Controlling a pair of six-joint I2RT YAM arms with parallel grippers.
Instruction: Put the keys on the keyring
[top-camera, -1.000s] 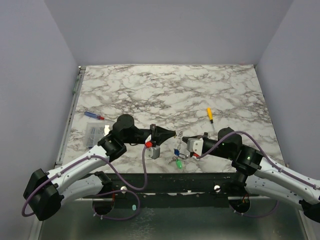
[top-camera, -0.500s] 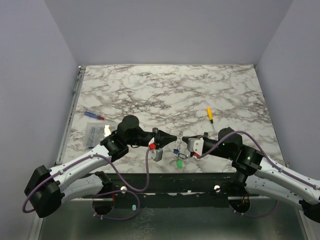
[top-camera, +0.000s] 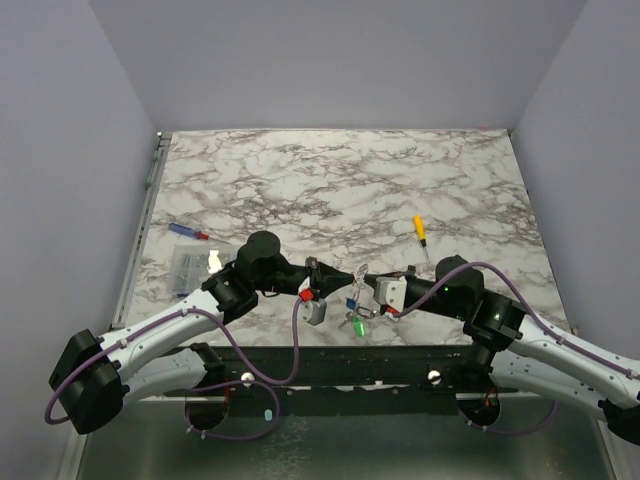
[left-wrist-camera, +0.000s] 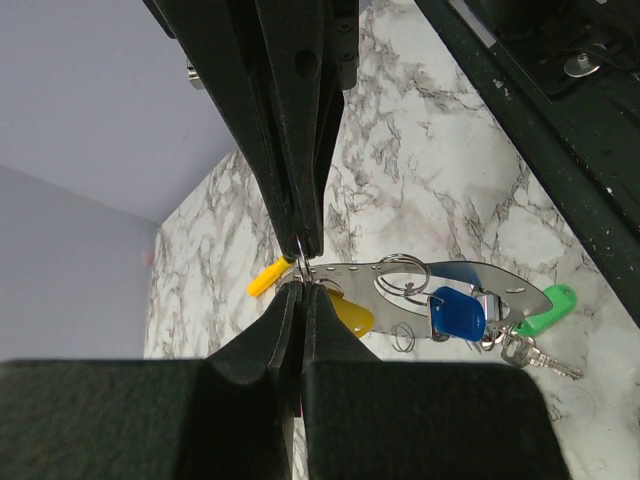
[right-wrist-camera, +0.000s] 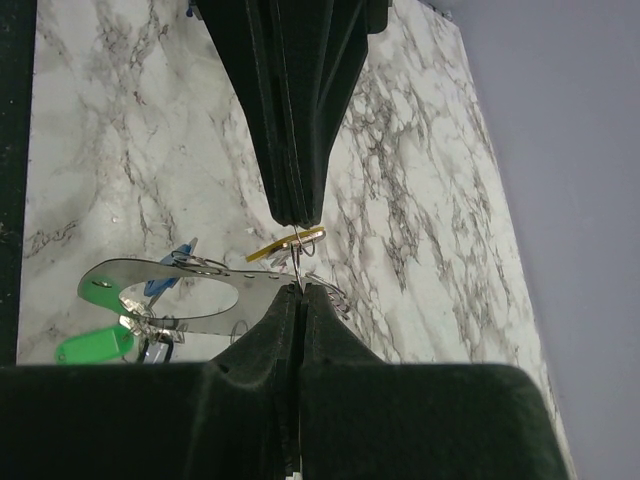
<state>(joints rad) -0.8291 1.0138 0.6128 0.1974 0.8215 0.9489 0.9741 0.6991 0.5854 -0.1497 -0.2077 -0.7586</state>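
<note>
- Keys (left-wrist-camera: 458, 313) with blue, green and yellow heads hang by the ring (left-wrist-camera: 340, 267), low over the front of the table (top-camera: 350, 180), between the two arms.
- The left gripper (left-wrist-camera: 301, 270) is nearly closed and pinches the thin wire of the ring. The right gripper (right-wrist-camera: 298, 255) looks pinched on the wire too.
- The wire is very thin, so it could slip out of a pinch. Then the keys would drop.
- If the arms pull too hard, the ring could bend.
- I cannot tell whether every key is threaded on the wire, or where the ring opens. No black key shows.
</note>
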